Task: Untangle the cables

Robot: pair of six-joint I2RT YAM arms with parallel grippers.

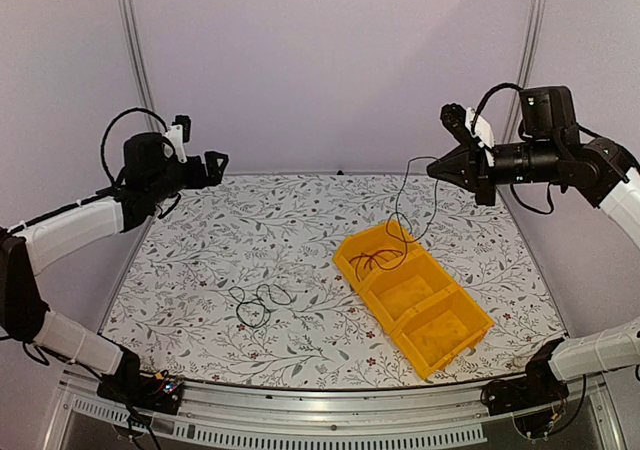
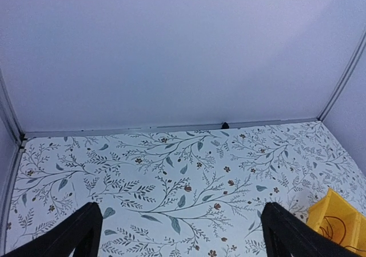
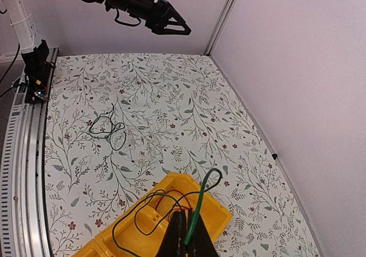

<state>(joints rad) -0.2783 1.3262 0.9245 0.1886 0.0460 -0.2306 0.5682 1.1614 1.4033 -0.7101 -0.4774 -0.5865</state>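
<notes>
At left, the left gripper [image 1: 214, 162] hovers high, fingers apart and empty. Below it, a loose dark cable [image 1: 258, 303] lies coiled on the table [image 1: 300, 210]. Further right, a yellow bin [image 1: 455, 345] holds tangled cables [image 1: 378, 260] in its far compartment. The right gripper [image 1: 437, 168], raised above and nearer, is clamped on a green cable [image 3: 201, 200] that hangs down into them.

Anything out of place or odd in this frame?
A green cable hangs through the air from the shut right gripper into the yellow bin, far compartment, where it mixes with red and dark wires. A separate dark cable lies loosely coiled on the table left of the bin. Nothing looks damaged.
</notes>
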